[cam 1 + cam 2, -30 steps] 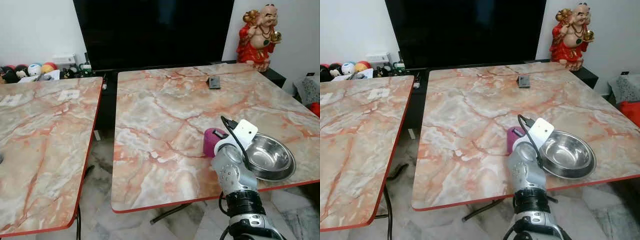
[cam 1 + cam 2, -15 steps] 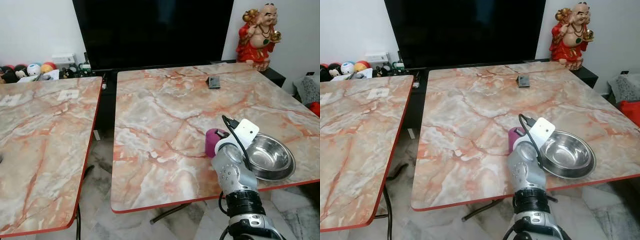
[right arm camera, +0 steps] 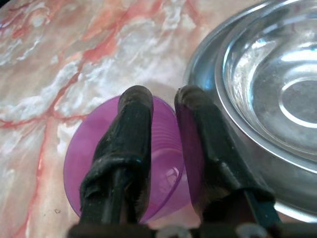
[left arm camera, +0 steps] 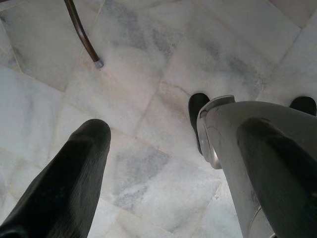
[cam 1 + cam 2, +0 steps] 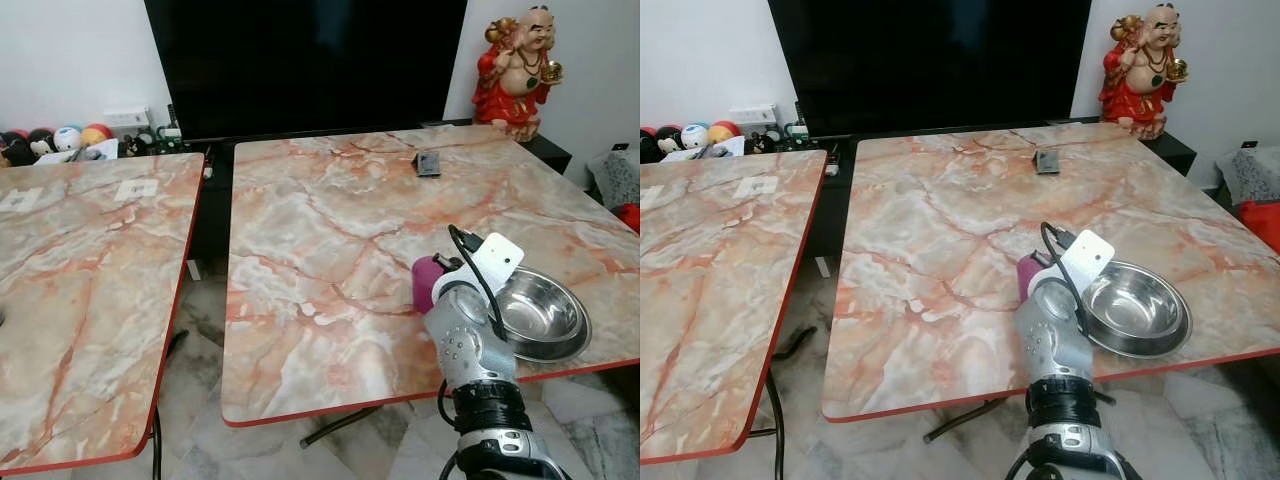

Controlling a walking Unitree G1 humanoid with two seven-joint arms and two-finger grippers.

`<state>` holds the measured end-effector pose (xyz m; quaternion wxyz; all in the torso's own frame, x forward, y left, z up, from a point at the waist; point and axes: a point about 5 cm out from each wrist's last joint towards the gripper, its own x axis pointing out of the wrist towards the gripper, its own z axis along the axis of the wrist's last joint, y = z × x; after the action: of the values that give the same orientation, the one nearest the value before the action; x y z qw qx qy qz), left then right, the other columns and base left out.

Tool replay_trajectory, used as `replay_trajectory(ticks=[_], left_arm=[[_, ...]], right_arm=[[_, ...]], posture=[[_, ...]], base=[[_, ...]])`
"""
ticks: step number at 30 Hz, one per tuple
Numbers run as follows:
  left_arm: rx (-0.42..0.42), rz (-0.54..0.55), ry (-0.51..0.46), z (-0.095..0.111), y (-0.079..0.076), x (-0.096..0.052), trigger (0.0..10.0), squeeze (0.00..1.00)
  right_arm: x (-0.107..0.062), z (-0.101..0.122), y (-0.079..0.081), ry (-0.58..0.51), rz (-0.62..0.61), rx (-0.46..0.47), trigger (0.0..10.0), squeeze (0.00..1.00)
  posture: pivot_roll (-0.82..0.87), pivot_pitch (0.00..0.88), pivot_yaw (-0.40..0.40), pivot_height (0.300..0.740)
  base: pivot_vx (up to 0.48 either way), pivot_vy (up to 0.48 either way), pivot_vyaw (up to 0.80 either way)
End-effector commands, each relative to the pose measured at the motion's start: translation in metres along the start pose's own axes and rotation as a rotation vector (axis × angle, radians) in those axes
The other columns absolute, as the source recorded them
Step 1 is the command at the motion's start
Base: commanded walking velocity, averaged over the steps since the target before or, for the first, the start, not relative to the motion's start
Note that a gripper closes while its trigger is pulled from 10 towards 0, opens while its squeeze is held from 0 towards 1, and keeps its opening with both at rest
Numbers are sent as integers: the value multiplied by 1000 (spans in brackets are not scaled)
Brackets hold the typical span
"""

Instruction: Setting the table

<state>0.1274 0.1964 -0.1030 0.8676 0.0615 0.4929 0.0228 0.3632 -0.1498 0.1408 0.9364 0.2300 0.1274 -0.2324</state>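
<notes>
I have the right end effector [image 3: 161, 106] over the near right part of the marble-patterned table with a red edge [image 5: 330, 250], its two black fingers [image 3: 130, 129] parted around one wall of a translucent purple plastic cup [image 3: 84, 148], one finger inside the rim and one outside. The cup stands upright, mouth up, just beside the shiny round steel bowl [image 5: 540, 315], on the side of the bowl nearer the table's middle; I cannot tell whether cup and bowl touch. From the bowl, the open stretch of table lies away toward the black screen. The left end effector [image 4: 158, 163] hangs idle over the pale marble floor, fingers spread apart, so the right arm is the nearer one.
</notes>
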Motion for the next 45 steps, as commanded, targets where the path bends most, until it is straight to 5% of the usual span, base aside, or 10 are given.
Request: replay_trajectory(ticks=[1,24,27,32,40,45], left_arm=[[-5,-31,63,-14,-6,-3,10000,0],[-4,-33,63,-15,-5,-3,10000,0],[-5,-30,63,-15,-5,-3,10000,0],[-7,-27,65,-16,-4,-3,10000,0],[-9,-24,61,-17,-4,-4,10000,0],[1,-12,60,-17,-3,-4,10000,0]], right_arm=[[-2,-1,1,12,5,11,10000,0],[-9,18,-1,-125,-4,43,10000,0],[-15,27,8,-197,100,47,10000,0],[-31,29,14,-318,265,-82,10000,0],[-38,16,-7,-329,377,-233,10000,0],[-41,16,-49,-365,392,-378,10000,0]], posture=[[-21,0,13,740],[-21,0,18,740],[-20,0,19,740],[-17,0,14,740],[-28,0,8,740],[-46,0,9,740]], base=[[0,0,0],[0,0,0],[0,0,0],[0,0,0],[0,0,0],[0,0,0]])
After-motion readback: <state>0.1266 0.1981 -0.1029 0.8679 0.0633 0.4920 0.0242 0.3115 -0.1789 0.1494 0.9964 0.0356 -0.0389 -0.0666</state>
